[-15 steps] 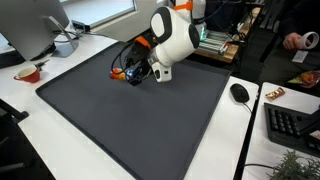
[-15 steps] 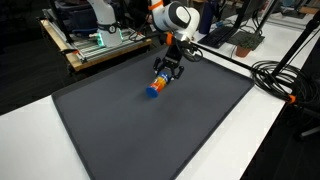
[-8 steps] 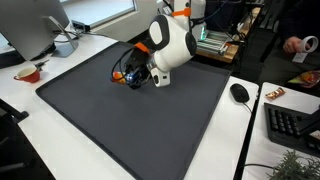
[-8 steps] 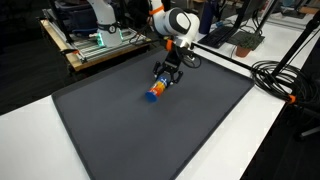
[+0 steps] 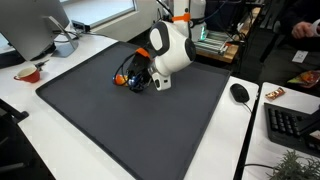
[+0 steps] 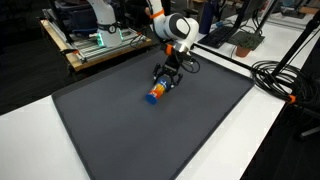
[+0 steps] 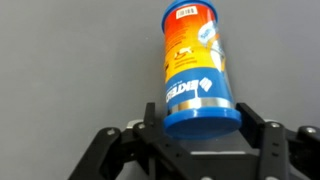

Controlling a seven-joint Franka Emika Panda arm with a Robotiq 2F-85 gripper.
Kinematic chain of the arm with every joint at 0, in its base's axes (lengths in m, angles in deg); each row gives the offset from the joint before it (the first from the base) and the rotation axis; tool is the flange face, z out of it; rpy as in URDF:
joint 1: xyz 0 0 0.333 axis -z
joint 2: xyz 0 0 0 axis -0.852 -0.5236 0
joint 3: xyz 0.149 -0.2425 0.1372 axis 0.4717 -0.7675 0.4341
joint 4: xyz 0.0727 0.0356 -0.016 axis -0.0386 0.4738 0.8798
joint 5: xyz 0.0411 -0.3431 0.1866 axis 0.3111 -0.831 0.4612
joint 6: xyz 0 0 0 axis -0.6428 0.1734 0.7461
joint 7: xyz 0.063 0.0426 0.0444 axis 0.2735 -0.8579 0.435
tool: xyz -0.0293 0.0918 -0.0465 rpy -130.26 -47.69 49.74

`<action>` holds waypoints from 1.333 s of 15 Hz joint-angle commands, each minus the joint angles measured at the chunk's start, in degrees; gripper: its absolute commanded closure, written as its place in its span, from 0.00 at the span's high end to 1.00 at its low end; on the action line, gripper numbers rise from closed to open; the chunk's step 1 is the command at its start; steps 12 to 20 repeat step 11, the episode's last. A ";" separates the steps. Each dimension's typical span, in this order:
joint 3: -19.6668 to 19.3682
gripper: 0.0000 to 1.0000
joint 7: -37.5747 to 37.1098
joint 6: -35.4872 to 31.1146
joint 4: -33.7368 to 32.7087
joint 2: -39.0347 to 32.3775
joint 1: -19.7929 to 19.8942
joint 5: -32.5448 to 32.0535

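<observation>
My gripper (image 7: 197, 118) straddles the canister (image 7: 190, 60) across its blue-capped end, fingers opening, so the body lies flat along the mat (image 7: 60, 60).

Item, one arm (image 5: 168, 45): we keep it bent over, forearm sloping downward, wrist low above the surface. Item, one gripper (image 7: 198, 118): we hold it tilted, its two dark fingers (image 7: 150, 118) opening on opposite sides of a can (image 7: 192, 60) at its capped end.

Gray mat (image 5: 130, 125) lies bare all round the canister (image 6: 155, 93); mouse (image 5: 240, 93) and cables (image 6: 273, 75) sit off its edges.
</observation>
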 commanded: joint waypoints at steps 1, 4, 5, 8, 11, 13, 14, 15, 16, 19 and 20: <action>1.41 1.00 -1.51 0.28 3.83 3.95 -0.52 0.60; 3.87 1.00 -5.34 -2.24 11.32 11.38 -1.14 0.13; 4.74 1.00 -7.06 -2.31 14.09 14.25 -1.62 0.52; 7.32 1.00 -11.31 -5.15 22.05 22.55 -2.83 -1.22; 7.26 1.00 -9.58 -5.43 19.43 20.15 -3.74 -1.06; 7.26 1.00 -9.58 -5.43 19.43 20.15 -3.74 -1.06; 7.26 1.00 -9.58 -5.43 19.43 20.15 -3.74 -1.06; 7.26 1.00 -9.58 -5.43 19.43 20.15 -3.74 -1.06; 7.26 1.00 -9.58 -5.43 19.43 20.15 -3.74 -1.06; 7.26 1.00 -9.58 -5.43 19.43 20.15 -3.74 -1.06; 7.26 1.00 -9.58 -5.43 19.43 20.15 -3.74 -1.06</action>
